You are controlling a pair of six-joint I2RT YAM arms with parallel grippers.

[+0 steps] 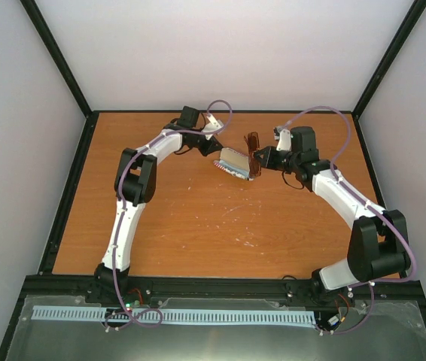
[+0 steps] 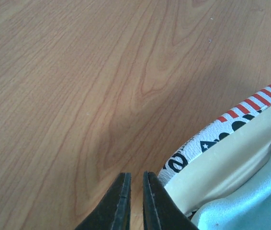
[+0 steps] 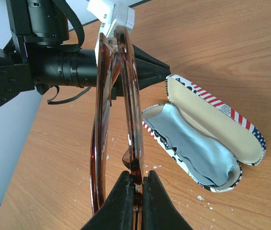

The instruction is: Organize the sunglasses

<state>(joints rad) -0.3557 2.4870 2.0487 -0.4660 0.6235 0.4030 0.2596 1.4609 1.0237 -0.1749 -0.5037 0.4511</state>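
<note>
The right gripper (image 3: 136, 178) is pinched shut on the middle of the sunglasses (image 3: 132, 110). Its fingers hide exactly which part of the frame they bite. The pair is folded, stands on end and is held clear of the table (image 2: 78, 96), just beside the case (image 3: 212, 120).

The case lies open, both halves facing up. A light blue cloth (image 3: 193, 143) is bunched in the half nearer the glasses, and the cream-lined half beyond it is bare.

On the case's far side from the glasses, the left gripper (image 2: 136, 179) sits low over the wood just beside the patterned outer wall. Its fingers are barely parted, with only a thin slit between them, and they hold nothing. Whether it touches the case cannot be told.

The glasses look light and stiff but thin, with smooth plastic that could slip or twist in a narrow pinch. The slender temples and hinges would likely bend under side load, and the lenses would scratch. The frame rim or bridge seems the safest hold, with the pair laid lengthwise onto the cloth rather than pushed in.
</note>
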